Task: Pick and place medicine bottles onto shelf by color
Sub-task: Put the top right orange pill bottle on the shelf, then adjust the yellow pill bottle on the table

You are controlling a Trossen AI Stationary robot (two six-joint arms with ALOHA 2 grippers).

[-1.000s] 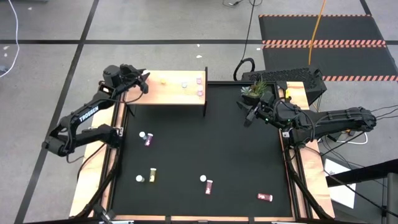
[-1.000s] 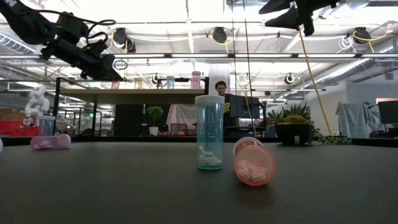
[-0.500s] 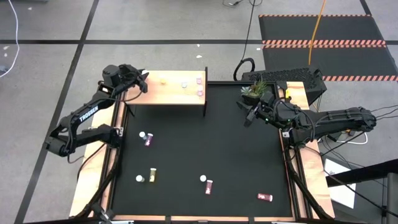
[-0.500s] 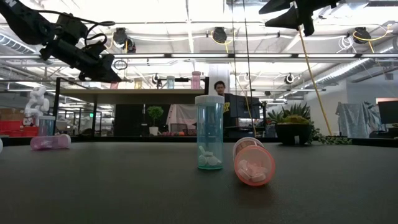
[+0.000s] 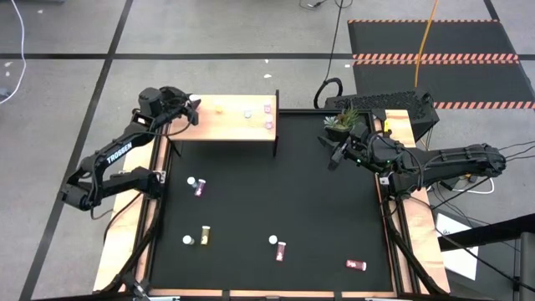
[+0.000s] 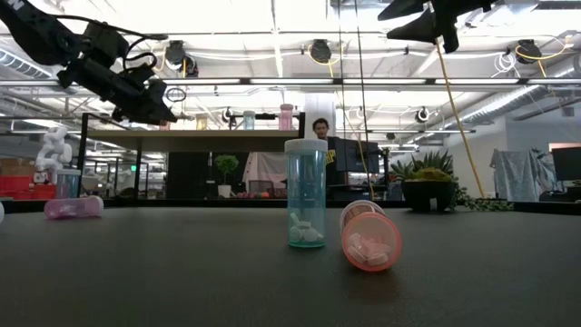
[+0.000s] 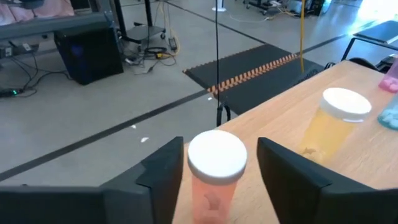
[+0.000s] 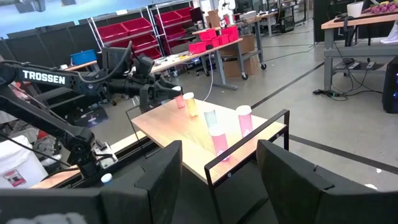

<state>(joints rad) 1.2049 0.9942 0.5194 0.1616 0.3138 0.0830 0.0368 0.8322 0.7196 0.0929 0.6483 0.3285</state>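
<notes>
A red bottle with a white cap stands upright on the left end of the pale wooden shelf. My left gripper reaches level over that end. Its fingers are open on either side of the bottle, with a narrow gap on each side. Beside it on the shelf stand a yellow bottle, a teal one and two pink ones. My right gripper hangs open and holds nothing above the table's far right. Several more bottles lie or stand on the black table.
On the table, a teal bottle stands upright with a red one lying beside it. A pink one lies farther left. A potted plant stands at the far right corner. Wooden rails run along both table sides.
My left gripper has opened around the red bottle and let go of it. The bottle's white cap now shows between the fingers from above. The bottle stays upright on the shelf's left end.
</notes>
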